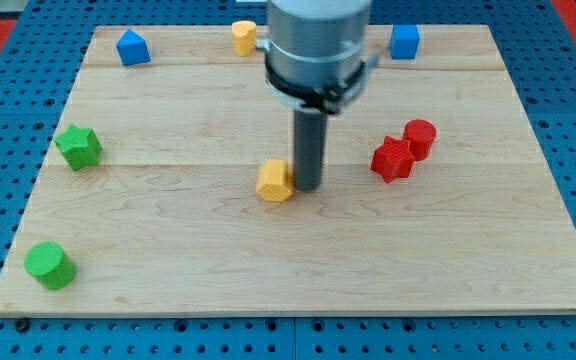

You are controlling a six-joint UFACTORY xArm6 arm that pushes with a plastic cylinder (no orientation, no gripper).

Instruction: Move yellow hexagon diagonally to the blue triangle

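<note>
The yellow hexagon point(275, 180) lies near the middle of the wooden board. My tip point(307, 189) stands just to its right, touching or nearly touching it. The blue triangle-like block point(133, 47) sits at the view's top left, far up and left of the hexagon. The arm's grey body hangs over the top middle of the board.
A second yellow block point(244, 37) and a blue cube point(404, 42) sit along the top edge. A red star point(393, 158) and a red cylinder point(420, 136) touch at the right. A green star point(79, 146) and a green cylinder point(49, 265) are at the left.
</note>
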